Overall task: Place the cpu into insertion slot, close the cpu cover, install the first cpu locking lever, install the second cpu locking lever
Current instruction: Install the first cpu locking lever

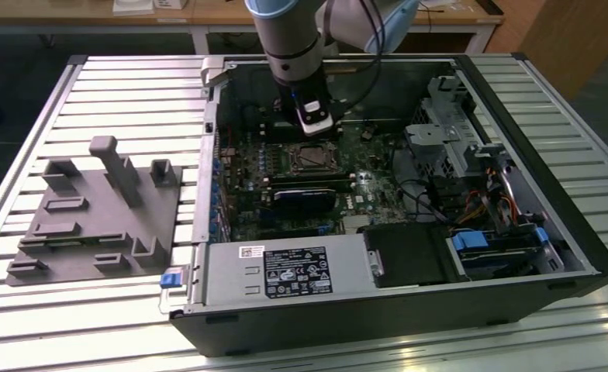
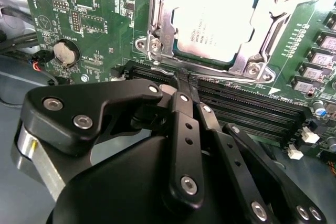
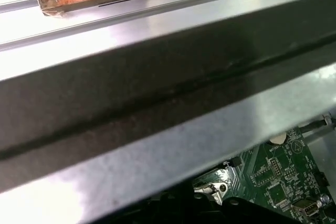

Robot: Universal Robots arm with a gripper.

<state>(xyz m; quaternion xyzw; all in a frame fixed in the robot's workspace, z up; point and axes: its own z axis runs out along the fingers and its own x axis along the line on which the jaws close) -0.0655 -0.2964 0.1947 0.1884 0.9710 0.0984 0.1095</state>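
Exterior view: arm reaches into open computer case on the slatted desk, end effector just above the insertion slot.

Second wrist view: end effector fingers pressed together, holding nothing, tips at the memory slots just beside the socket. The cpu sits in the slot, cpu cover down over it. Chip looks light, stiff, fragile; handle by edges. Cover is thin springy metal.

First wrist view: case rim, board corner.
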